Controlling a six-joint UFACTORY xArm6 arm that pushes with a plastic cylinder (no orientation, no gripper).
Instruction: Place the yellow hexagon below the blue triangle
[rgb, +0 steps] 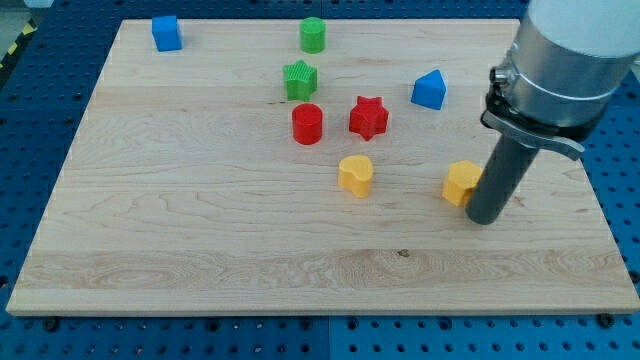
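Note:
The yellow hexagon (461, 183) lies at the board's right, below and slightly right of the blue triangle (429, 90). My tip (484, 218) rests on the board right against the hexagon's right side, a little lower than it. The dark rod rises from there to the grey arm body at the view's top right. The blue triangle stands apart, well above the hexagon.
A yellow heart-shaped block (355, 174) lies left of the hexagon. A red star (368, 117) and red cylinder (307, 124) sit in the middle, a green star (299, 80) and green cylinder (313, 35) above them. A blue cube (166, 33) is at top left.

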